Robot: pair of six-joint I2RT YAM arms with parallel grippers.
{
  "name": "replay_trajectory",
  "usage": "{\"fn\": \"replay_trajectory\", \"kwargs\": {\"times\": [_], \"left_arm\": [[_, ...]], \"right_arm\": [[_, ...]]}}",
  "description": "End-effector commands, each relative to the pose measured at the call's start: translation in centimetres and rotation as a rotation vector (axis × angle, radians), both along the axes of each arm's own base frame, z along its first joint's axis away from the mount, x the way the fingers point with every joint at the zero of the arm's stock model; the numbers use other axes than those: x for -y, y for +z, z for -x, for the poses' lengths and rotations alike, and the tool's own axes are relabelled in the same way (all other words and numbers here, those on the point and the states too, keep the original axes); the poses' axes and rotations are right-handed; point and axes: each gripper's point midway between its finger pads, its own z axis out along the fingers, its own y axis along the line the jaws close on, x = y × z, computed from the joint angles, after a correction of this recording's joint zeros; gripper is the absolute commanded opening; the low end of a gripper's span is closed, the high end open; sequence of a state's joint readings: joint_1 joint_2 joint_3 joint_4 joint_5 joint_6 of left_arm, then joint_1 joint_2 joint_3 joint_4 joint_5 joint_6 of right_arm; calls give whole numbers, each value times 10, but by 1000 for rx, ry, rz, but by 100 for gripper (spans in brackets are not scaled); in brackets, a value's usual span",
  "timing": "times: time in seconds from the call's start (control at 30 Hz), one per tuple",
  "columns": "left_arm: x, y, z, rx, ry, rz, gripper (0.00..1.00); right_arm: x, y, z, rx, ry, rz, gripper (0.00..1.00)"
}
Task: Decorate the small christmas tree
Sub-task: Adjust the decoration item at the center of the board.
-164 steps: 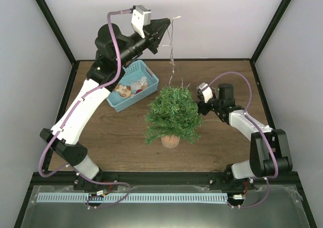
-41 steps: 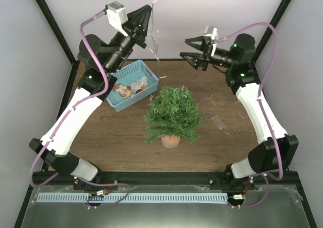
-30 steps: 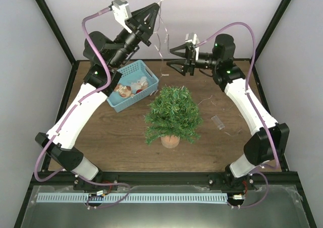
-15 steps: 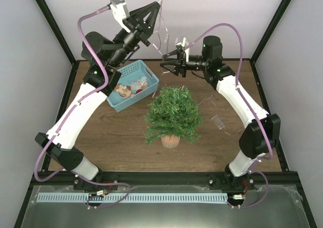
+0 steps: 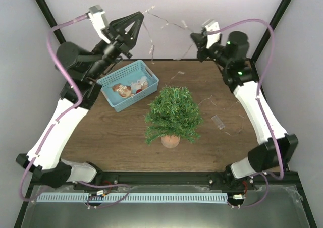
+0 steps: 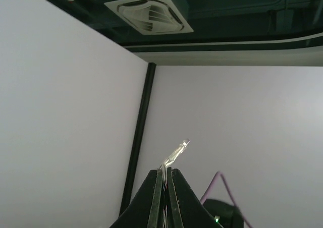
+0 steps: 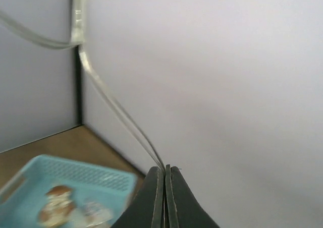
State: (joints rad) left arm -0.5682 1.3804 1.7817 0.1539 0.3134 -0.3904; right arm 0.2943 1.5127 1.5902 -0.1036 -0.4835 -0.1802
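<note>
Though pinching the thin wire string [image 5: 166, 21] between left fingers [image 6: 165, 173] and right fingers [image 7: 165, 170], both pressed together on it, leaves the small christmas tree [image 5: 173, 114] bare on the worktop [image 5: 111, 137] well below and between them: decorating seemingly barely begun, draping wholly left.

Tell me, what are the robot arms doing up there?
They are decorating. The left gripper and the right gripper are each shut on a thin wire string, holding it up in the air between them, clear of the small christmas tree. The tree looks bare. Little decorations sit in the blue basket.
</note>
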Motion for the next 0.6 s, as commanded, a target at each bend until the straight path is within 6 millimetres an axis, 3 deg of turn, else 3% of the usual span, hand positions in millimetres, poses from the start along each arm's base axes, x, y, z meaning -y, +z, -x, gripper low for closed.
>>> {"fn": "replay_trajectory", "kwargs": {"times": [0.0, 0.3, 0.43, 0.57], "left_arm": [[-8, 2, 35, -8, -101, 4, 4], [-6, -13, 89, -70, -480, 146, 4], [-8, -29, 97, -114, -560, 194, 4], [-12, -46, 96, -163, -562, 219, 4]], "right_arm": [[54, 76, 33, 228, -241, -9, 1], [116, 119, 103, 424, -506, 76, 1], [125, 114, 118, 433, -536, 119, 1], [119, 101, 121, 411, -492, 129, 1]]}}
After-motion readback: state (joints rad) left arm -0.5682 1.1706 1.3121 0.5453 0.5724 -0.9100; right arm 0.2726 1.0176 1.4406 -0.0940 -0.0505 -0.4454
